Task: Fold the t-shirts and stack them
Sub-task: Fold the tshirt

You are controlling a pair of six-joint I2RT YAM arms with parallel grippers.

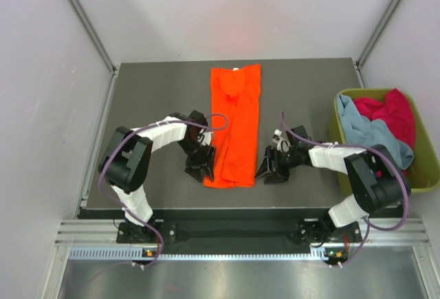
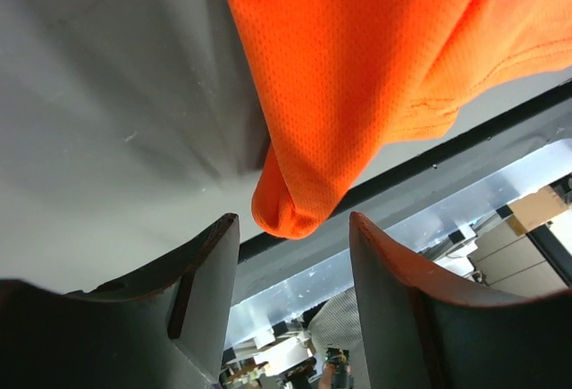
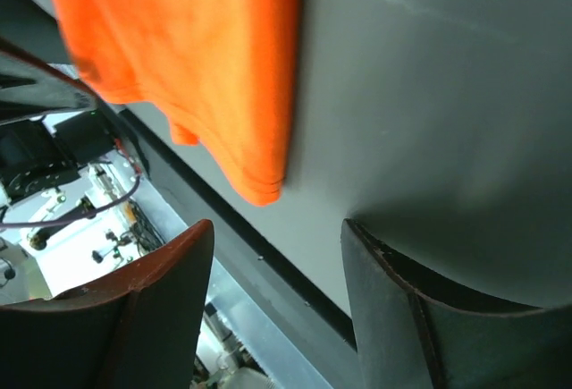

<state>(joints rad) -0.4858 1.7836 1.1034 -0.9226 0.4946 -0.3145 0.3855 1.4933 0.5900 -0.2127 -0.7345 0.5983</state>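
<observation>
Across the middle of the top view the dark desk [image 1: 151,93] is spread. At its right edge an olive bin [image 1: 427,165] is seen, its lower left corner covered by the right arm [image 1: 364,182]. The grey-blue t-shirt [image 1: 361,128] and the magenta t-shirt [image 1: 395,115] are heaped in it. At the centre the orange t-shirt [image 1: 235,124] is laid out as a long narrow strip. The left claw [image 1: 201,168] and right claw [image 1: 269,170] are set beside its lower corners. Only the wrist views show both parted, nothing pinched, with an orange corner just ahead of each.
</observation>
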